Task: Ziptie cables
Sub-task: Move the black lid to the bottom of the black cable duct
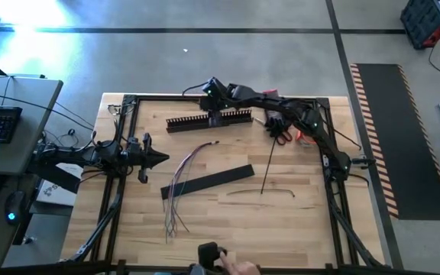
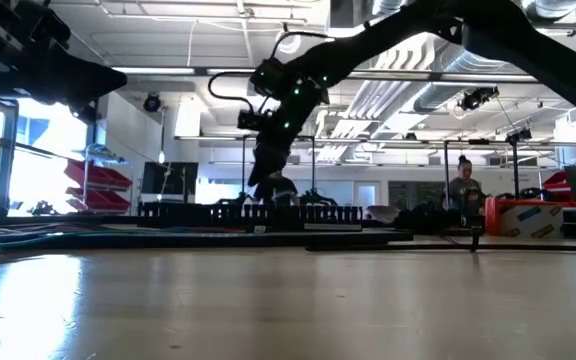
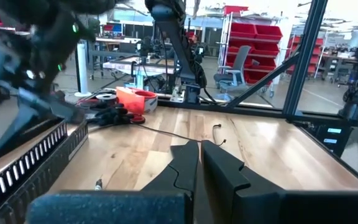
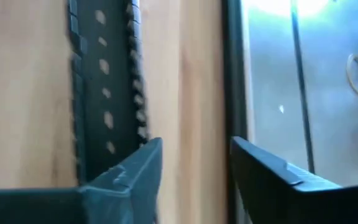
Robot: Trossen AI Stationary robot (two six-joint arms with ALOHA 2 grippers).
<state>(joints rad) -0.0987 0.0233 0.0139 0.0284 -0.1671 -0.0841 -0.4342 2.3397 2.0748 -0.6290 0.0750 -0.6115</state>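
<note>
Right gripper: positioned over the slotted duct near the far edge of the table; the fingers stand apart with bare wood between them, and nothing is held. One finger hangs just beside the duct's toothed edge.
Left gripper: waiting at the left side of the table, pointed toward the centre; the fingers are pressed together and empty.
Cables: lying loose across the left end of the flat black strip, well apart from the right gripper.
Cable appearance: very thin wires in purple, pink, grey and white. They run close together at the far end and fan apart toward the near edge. Judged limp and prone to splaying when lifted.
Ziptie: a thin dark line lies on the wood to the right of the strip; whether this is a ziptie cannot be confirmed.
Work done: none visible. No tie encircles the wires, and the wires are not gathered.
Work left: judged to be the whole task: gather the wires, wrap the tie, and cinch it.
Other items: scissors with red handles lie near the far right corner. A person's hand shows at the near edge of the table.
</note>
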